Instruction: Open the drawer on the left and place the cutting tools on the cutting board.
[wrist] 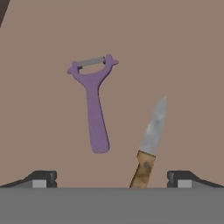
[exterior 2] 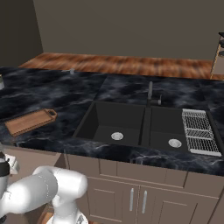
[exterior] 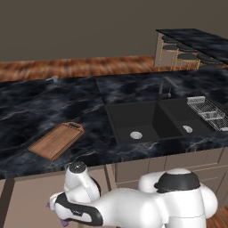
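The purple peeler [wrist: 94,103] lies flat on the taupe floor of the open drawer [wrist: 183,65], blade end away from my hand. Just to its right lies the knife [wrist: 150,144], its wooden handle toward me and its silver blade pointing away. My gripper [wrist: 111,180] hangs over them, open, with nothing between its fingertips [wrist: 41,179]; the knife handle lies between the tips, right of centre. The wooden cutting board [exterior: 57,140] [exterior 2: 29,121] lies bare on the black marble counter, left of the sink. My arm bends down below the counter's front edge.
A black double sink [exterior: 147,122] [exterior 2: 131,124] with a faucet [exterior: 164,89] fills the counter's middle. A wire dish rack [exterior: 207,111] [exterior 2: 199,131] sits over its right basin. Cabinet doors with vertical handles [exterior 2: 138,199] stand below the sink. Bar stools [exterior: 182,53] stand far right.
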Robot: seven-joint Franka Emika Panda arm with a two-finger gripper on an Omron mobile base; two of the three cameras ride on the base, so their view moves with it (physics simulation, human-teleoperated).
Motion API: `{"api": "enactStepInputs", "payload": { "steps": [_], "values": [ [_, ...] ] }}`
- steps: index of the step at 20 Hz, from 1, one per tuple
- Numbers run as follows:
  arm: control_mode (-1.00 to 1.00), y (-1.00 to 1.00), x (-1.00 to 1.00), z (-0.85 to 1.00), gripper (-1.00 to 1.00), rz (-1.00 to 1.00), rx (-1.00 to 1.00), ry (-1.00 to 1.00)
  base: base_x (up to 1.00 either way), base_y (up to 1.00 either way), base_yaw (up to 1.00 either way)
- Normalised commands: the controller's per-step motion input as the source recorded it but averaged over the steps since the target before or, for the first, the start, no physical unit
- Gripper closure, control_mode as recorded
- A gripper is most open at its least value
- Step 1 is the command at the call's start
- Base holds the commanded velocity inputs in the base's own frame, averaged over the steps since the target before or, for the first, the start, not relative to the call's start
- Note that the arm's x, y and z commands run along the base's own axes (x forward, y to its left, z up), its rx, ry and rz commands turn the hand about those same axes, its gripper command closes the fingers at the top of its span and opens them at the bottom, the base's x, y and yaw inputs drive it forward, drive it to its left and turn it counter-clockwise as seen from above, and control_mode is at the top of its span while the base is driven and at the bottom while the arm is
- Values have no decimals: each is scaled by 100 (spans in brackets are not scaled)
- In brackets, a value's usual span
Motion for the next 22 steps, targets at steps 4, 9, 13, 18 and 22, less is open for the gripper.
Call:
{"api": "enactStepInputs", "payload": {
  "steps": [4,9,13,18,22],
  "values": [
    [-100,0,21,-29,-100,0,0,0,0,0,0],
    [-100,3,11,-27,-100,0,0,0,0,0,0],
    [-100,22,1,-19,-100,-2,0,0,0,0,0],
    [-100,32,0,-17,-100,-4,0,0,0,0,0],
    [-100,24,0,-18,-100,-1,0,0,0,0,0]
  ]
}}
